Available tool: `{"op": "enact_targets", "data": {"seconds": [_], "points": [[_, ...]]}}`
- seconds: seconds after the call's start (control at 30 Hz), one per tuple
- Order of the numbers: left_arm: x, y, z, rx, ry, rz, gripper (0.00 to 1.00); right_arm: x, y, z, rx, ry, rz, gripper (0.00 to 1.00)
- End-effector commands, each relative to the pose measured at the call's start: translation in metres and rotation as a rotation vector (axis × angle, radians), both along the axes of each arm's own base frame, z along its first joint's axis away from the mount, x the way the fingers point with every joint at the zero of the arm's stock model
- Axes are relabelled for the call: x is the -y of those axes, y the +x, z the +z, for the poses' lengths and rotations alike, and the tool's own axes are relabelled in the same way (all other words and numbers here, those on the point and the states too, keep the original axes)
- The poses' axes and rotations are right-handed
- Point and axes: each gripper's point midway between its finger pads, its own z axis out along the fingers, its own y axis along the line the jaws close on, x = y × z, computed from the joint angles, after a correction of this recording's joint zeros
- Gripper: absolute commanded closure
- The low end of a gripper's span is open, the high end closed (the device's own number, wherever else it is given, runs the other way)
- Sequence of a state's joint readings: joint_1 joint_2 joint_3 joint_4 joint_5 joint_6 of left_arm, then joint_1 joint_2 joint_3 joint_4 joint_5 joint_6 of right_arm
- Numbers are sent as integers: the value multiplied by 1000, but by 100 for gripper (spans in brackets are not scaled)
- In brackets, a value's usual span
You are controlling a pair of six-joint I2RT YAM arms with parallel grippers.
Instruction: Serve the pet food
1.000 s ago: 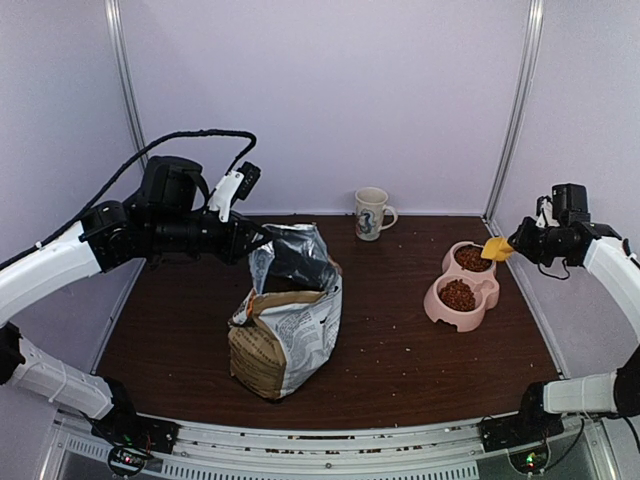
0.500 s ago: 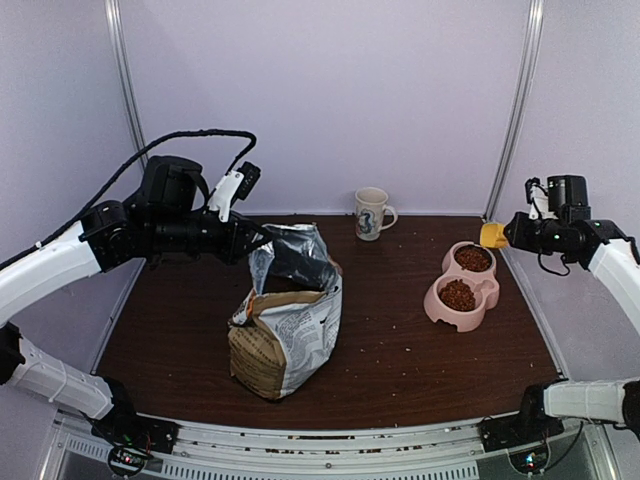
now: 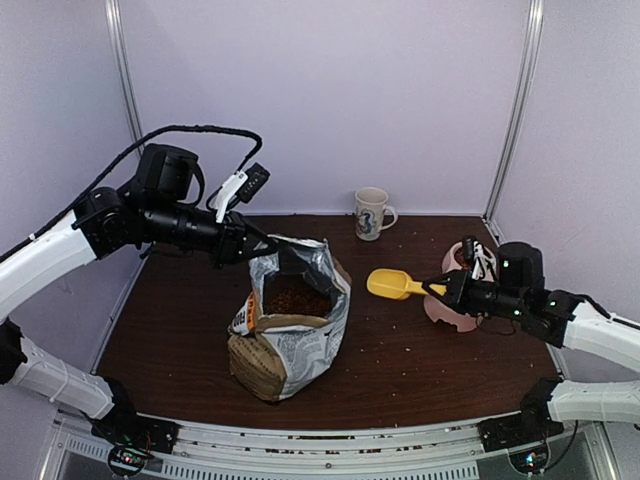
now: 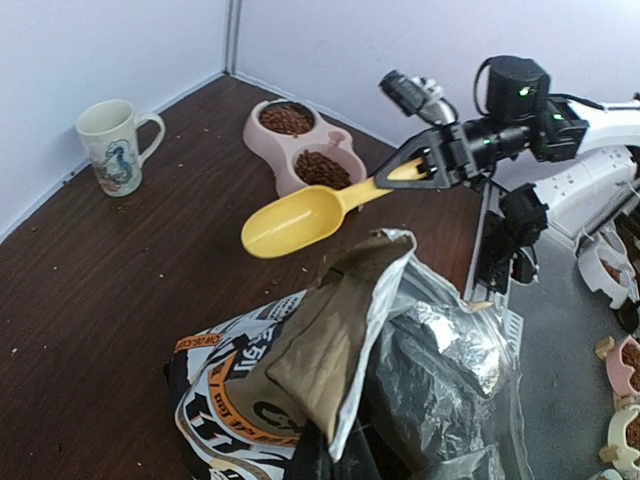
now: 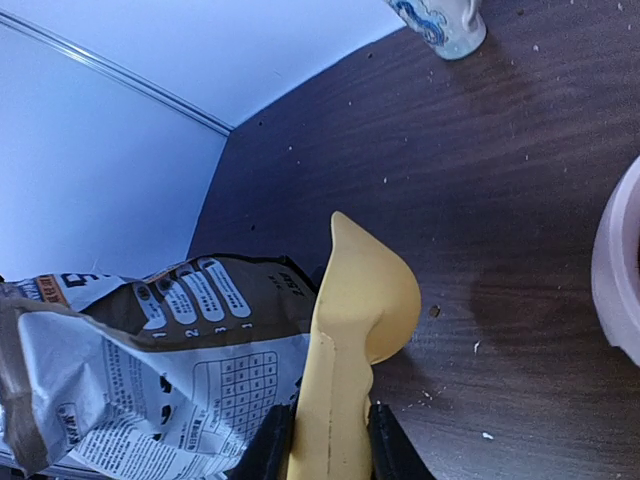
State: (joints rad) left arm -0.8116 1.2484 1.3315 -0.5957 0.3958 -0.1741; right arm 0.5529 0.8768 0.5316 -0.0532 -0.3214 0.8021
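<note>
Dark wood table (image 3: 400, 350) carries a crumpled kraft bag (image 3: 290, 345), foil-lined, its mouth gaping upward with kibble (image 3: 295, 297) heaped inside. The left gripper (image 3: 262, 245) is pinched tight on the bag's far-left rim. At the right, a smooth pink double bowl (image 4: 258, 138) holds more kibble in both cups. The right gripper (image 3: 448, 289) clamps the handle of a yellow scoop (image 3: 388, 284), which hangs between bag and bowl, touching neither. A rounded mug (image 3: 372, 213) stands at the far edge.

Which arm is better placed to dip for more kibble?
Right: the right fingers hold the scoop pointed toward the kibble in the open bag; the left fingers are busy pinching its rim open.
</note>
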Motion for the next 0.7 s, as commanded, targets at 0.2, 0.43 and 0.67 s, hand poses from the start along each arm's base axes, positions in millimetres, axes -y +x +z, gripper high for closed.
{"op": "enact_targets", "data": {"seconds": [0.2, 0.43, 0.67], "points": [[18, -15, 71, 171, -118, -183, 100, -14, 4, -51, -9, 144, -102, 77], [21, -6, 53, 158, -62, -133, 69, -8, 2, -88, -66, 86, -130, 51], [-17, 0, 54, 252, -13, 47, 18, 14, 4, -84, -30, -3, -209, 11]]}}
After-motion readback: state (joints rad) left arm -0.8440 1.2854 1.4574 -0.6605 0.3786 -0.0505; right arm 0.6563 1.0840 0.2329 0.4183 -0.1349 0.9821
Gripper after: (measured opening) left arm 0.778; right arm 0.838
